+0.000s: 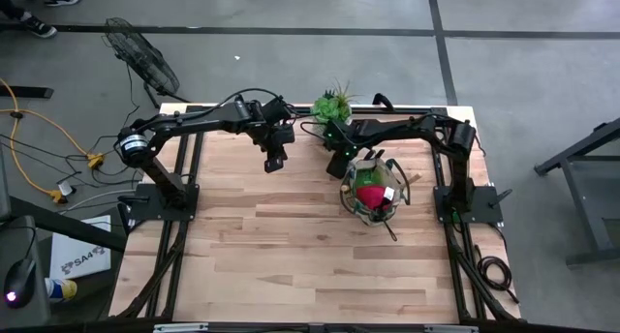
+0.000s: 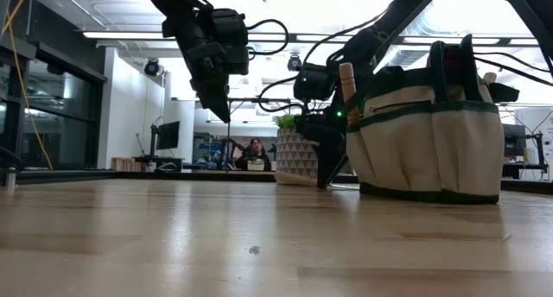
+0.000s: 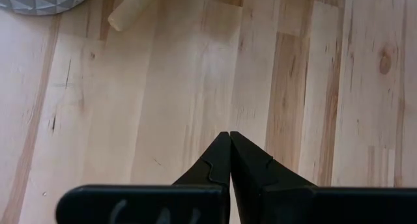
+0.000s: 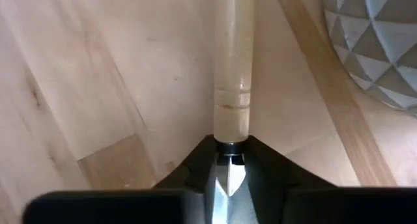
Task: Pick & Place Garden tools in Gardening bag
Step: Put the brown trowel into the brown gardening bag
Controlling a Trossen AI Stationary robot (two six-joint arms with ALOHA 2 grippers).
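- High view: right gripper [image 1: 337, 159] sits low beside the gardening bag [image 1: 373, 195], near the potted succulent [image 1: 332, 106].
- Right wrist view: its fingers clamp a wooden-handled tool [image 4: 233, 68] at the metal neck, likely for bagging.
- Left wrist view: left gripper [image 3: 229, 138], fingers pressed together, empty above the table [image 3: 163, 87].

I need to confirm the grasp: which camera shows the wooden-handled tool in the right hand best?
The right wrist view: the right hand is shut on the wooden-handled tool. The left wrist view catches only its handle tip; the low view shows its handle only small, and the high view hides it behind the arm.
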